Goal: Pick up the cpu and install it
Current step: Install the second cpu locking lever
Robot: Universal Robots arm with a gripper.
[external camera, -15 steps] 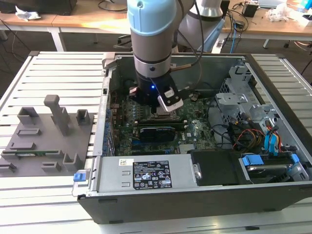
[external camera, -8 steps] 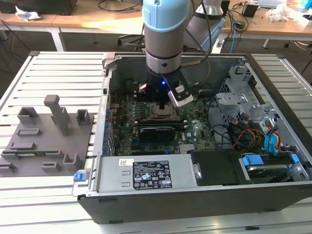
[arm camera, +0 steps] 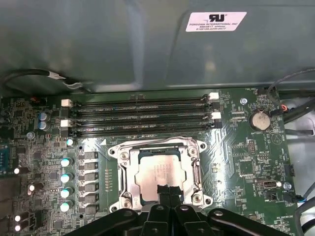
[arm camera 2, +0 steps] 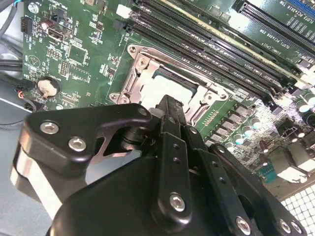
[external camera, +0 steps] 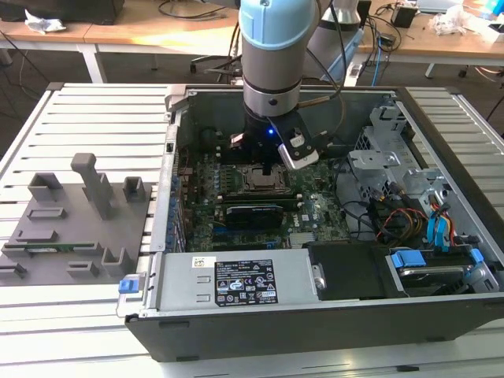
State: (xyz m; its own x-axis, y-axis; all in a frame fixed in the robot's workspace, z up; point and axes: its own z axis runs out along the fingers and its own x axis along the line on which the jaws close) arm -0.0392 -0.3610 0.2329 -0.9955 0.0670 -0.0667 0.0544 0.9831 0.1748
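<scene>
Exterior view showed your arm reaching down into the open computer case (external camera: 441,260), which lay on the slatted worktop (external camera: 94,110) toward its far edge and middle. Your pincer (external camera: 272,161) hung just above the socket frame (external camera: 260,179) on the green motherboard (external camera: 236,224). A grey parts holder (external camera: 75,224) sat on the worktop right beside the case, toward the exterior view's left edge, with a green memory stick (external camera: 49,247) lying in one of its slots.

You could see the cpu (arm camera: 158,176) in the first wrist view: its silver top lay flat inside the metal socket frame (arm camera: 125,164), square to the frame's sides. Your pincer (arm camera: 165,194) had its two black fingertips (arm camera: 161,191) pressed together, with no gap between them, over the near edge of the cpu. Whether the tips touched the chip or hovered just above it, you could not tell. Nothing was held between them. Rows of memory slots (arm camera: 140,115) ran just beyond the socket, and a coin battery (arm camera: 259,120) sat off to one side.

From the second wrist view you saw the pincer (arm camera 2: 170,105) from behind, its linkage folded inward, with the cpu (arm camera 2: 162,88) showing pale just past the tips inside the socket frame (arm camera 2: 142,69).
</scene>
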